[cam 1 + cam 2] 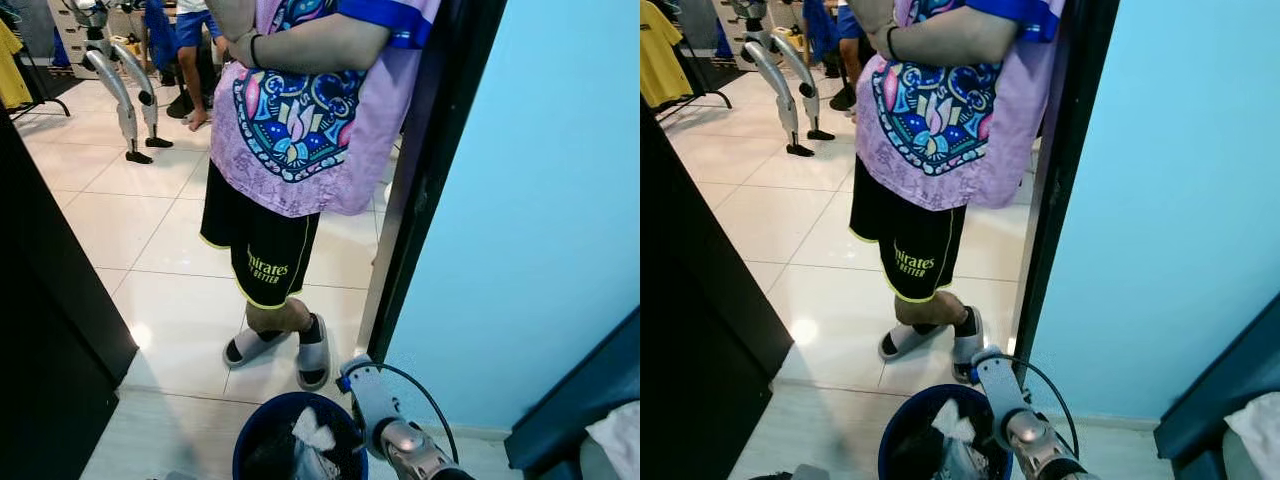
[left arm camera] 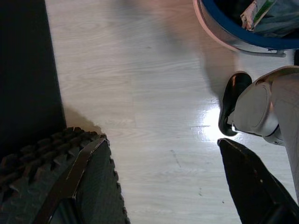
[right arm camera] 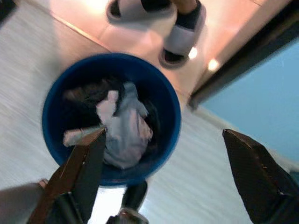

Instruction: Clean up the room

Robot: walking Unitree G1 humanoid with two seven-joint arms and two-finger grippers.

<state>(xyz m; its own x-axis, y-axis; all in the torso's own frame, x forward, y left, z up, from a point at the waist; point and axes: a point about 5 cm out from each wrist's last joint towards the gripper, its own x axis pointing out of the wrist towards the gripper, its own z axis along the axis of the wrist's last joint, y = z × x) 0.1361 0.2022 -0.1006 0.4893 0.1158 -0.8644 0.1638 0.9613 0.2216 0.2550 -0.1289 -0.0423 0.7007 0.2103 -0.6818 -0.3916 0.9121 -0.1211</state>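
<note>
A blue bin stands on the pale floor right in front of me, holding crumpled white paper and other rubbish. In the right wrist view the bin lies below my right gripper, which hangs open above its near edge with nothing between its fingers. My right arm reaches down beside the bin. My left gripper is open too, low over bare floor, with the bin off to one side.
A person in a purple shirt, black shorts and slippers stands in the doorway just beyond the bin. A dark door frame and blue wall are on the right, dark furniture on the left. Another robot's legs stand far back.
</note>
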